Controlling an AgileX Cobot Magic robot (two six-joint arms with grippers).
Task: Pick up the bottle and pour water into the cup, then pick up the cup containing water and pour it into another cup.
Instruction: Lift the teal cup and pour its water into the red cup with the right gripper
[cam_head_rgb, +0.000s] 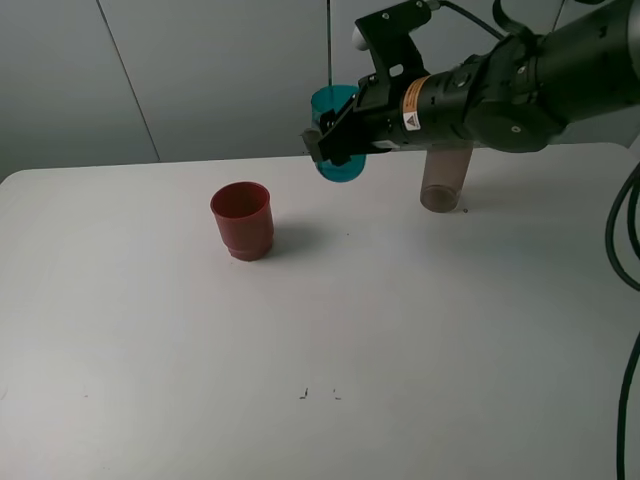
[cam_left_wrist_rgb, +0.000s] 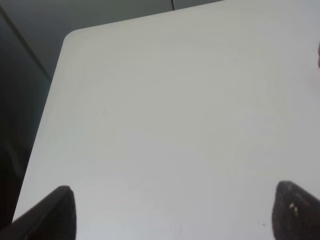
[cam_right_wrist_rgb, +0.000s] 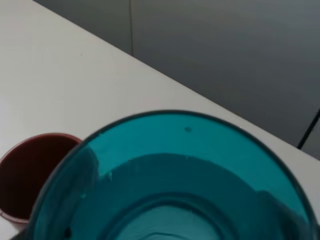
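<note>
Above the far middle of the white table (cam_head_rgb: 400, 350): the cup (cam_head_rgb: 340, 168), teal translucent tumbler, lifted clear of the surface and close to upright. The right gripper (cam_head_rgb: 335, 140) is clamped on its wall. In the right wrist view its mouth fills the frame; the teal deepens lower inside, though a water line cannot be told for certain.

On the table, left of the held cup and nearer the camera: another cup (cam_head_rgb: 242, 220), opaque red-brown, upright, mouth open. Its inside reads as dark red; contents cannot be told.

At the far right, behind the right arm: the bottle (cam_head_rgb: 445, 180), smoky translucent, standing, only its lower body showing; fill level cannot be told.

Over bare tabletop near the table's corner: left gripper (cam_left_wrist_rgb: 175, 215), dark fingertips (cam_left_wrist_rgb: 55, 215) wide apart, holding nothing.
</note>
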